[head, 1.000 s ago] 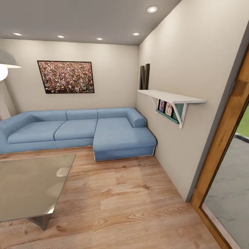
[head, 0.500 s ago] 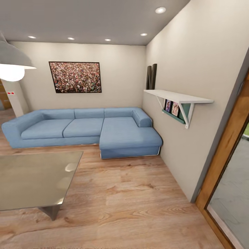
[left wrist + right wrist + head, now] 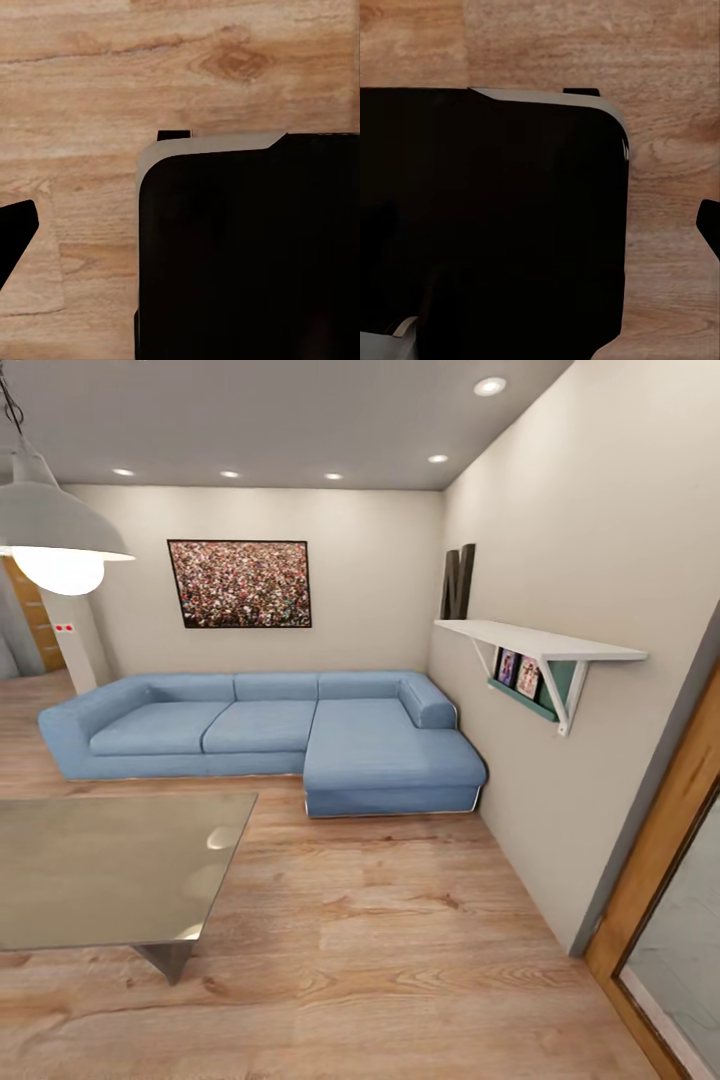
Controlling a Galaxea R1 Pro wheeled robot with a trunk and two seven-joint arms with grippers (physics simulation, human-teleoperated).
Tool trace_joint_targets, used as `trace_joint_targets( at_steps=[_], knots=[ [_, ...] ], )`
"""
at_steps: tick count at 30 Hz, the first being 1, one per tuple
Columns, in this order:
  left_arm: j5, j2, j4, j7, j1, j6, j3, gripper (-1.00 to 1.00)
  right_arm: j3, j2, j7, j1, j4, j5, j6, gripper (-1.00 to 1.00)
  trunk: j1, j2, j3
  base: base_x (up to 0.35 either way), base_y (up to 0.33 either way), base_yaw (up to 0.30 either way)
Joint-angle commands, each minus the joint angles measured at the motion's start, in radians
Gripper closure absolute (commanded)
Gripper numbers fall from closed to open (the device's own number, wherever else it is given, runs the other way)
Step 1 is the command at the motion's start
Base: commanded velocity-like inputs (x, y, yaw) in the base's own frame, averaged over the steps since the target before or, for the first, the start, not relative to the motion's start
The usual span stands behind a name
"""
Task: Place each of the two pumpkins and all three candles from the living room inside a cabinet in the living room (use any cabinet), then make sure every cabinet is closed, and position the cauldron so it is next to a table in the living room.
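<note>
Head view: living room corner. Blue sofa (image 3: pixel 270 735) far; glass table (image 3: pixel 110 870) near left; wall shelf (image 3: pixel 540 650) right; plank floor (image 3: pixel 400 940). Pumpkins, candles, cabinet, cauldron unseen, whereabouts unknown. Claw state: cannot tell. Advised: scan slowly, arms tucked.

sofa (image 3: pixel 270 735) against back wall, table (image 3: pixel 110 870) before it at left, shelf (image 3: pixel 535 642) on right wall
</note>
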Motion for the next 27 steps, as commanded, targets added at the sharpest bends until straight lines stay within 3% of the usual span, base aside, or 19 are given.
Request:
trace_joint_targets(
  at_steps=[1, 27],
  knots=[
    [0.0, 0.0, -0.001, 0.001, 0.0, -0.002, -0.001, -1.0, 0.0, 0.0, -0.001, -0.001, 0.001, 0.001, -0.004, -1.0, 0.0, -0.001, -0.001, 0.0, 0.0, 0.131],
    [0.0, -0.001, -0.001, 0.001, 0.0, -0.002, -0.003, -1.0, 0.0, 0.006, -0.003, 0.0, 0.006, 0.006, -0.007, -1.0, 0.0, -0.001, -0.001, 0.0, 0.0, 0.133]
  ],
)
